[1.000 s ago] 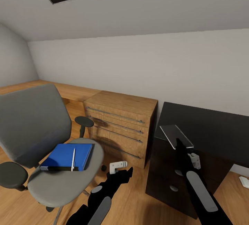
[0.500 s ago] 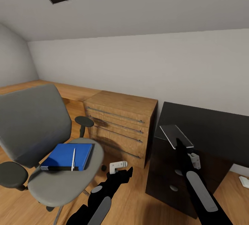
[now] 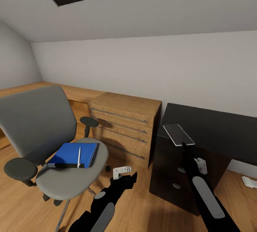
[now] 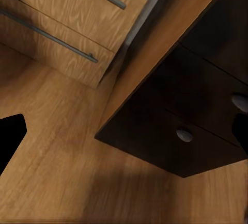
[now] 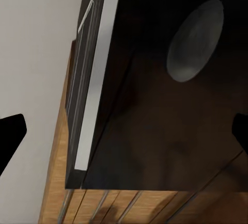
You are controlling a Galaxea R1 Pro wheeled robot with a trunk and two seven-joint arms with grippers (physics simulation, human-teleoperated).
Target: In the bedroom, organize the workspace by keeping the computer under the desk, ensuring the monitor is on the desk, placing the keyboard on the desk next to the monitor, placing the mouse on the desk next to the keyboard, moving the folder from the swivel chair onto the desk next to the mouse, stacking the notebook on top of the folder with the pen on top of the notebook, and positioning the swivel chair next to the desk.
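Grippers idle: our left gripper (image 3: 132, 179) hangs low over the wood floor, its fingers spread and holding nothing. The right gripper (image 3: 183, 147) sits against the desk's (image 3: 214, 128) drawer unit, also spread and empty. Out past the left gripper, on its far side from the desk, the blue folder (image 3: 74, 154) lies flat on the swivel chair (image 3: 43, 128) seat, white pen (image 3: 79, 156) on top, long axis pointing toward the backrest. We judge the left arm clearly nearer for the pickup. A light-wood cabinet (image 3: 125, 128) stands beyond, between chair and desk.
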